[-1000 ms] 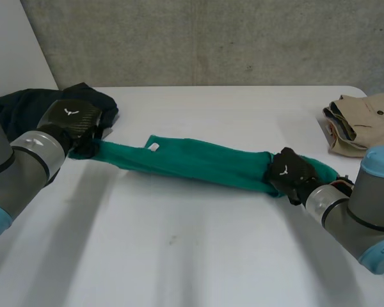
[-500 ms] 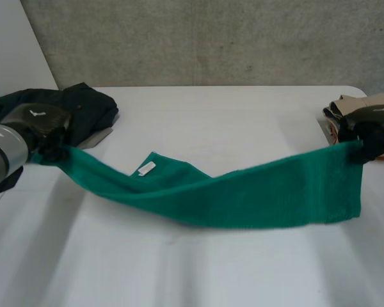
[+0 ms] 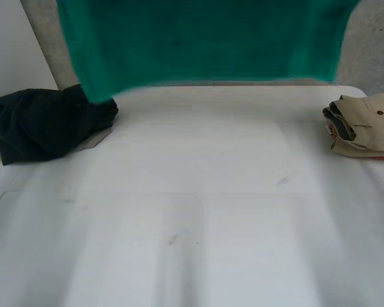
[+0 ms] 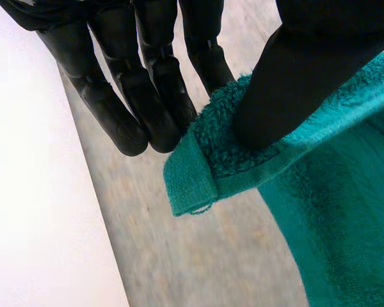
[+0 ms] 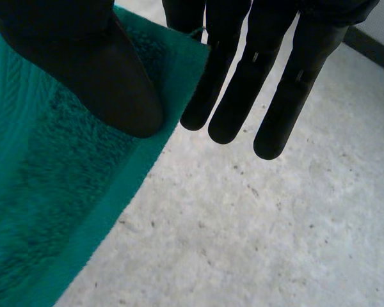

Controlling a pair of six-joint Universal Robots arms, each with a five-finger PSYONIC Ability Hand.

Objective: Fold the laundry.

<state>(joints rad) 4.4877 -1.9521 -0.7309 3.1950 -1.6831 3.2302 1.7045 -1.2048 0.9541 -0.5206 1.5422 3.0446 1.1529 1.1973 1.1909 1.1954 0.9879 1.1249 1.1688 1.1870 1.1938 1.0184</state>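
A green towel point(image 3: 198, 38) hangs spread wide, high above the white table point(image 3: 192, 211), its lower edge level with the table's far edge. In the left wrist view my left hand point(image 4: 147, 77) pinches a corner of the green towel point(image 4: 294, 192) between its thumb and its straight fingers. In the right wrist view my right hand point(image 5: 243, 70) pinches the opposite corner of the green towel point(image 5: 57, 192), thumb pressed onto the cloth against the fingers.
A dark crumpled garment point(image 3: 45, 121) lies at the table's far left. A folded beige garment point(image 3: 361, 125) sits at the far right edge. A grey concrete wall stands behind the table.
Both hands have lifted the towel from the table and raised it up out of the head view's top, stretching it out flat between them.
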